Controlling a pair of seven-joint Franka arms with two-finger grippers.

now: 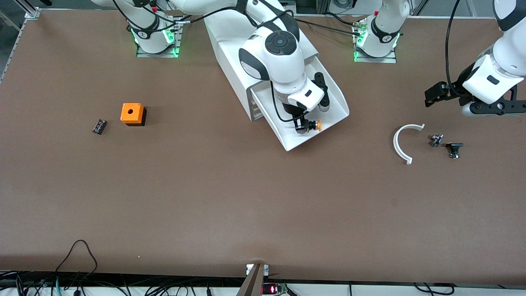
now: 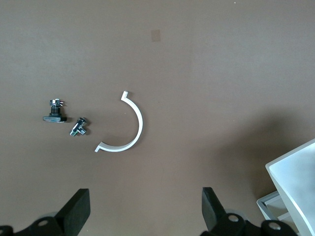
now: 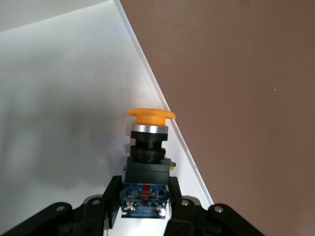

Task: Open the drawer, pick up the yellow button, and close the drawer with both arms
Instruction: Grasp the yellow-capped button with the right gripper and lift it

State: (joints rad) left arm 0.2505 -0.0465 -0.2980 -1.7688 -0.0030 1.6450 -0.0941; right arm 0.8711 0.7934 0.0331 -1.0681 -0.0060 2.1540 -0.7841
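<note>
Button gripped in the open drawer, not yet carried out.

Starting at the right arm's end of the table, a small black part (image 1: 99,126) and an orange cube (image 1: 132,113) sit untouched; then comes the cabinet (image 1: 230,57) with its top drawer (image 1: 328,98) pulled well out, and the right gripper (image 1: 303,124) down inside it, fingers pinched on the black body of the button (image 1: 314,125), orange cap close to the drawer's front wall. The take step looks under way; next I would expect a straight lift clear of that wall. Toward the left arm's end lie a white curved piece (image 1: 400,144) and two small dark fittings (image 1: 446,144); the left gripper (image 2: 142,209) waits over the table beside them, fingers spread wide and empty, presumably free to push the drawer shut.
</note>
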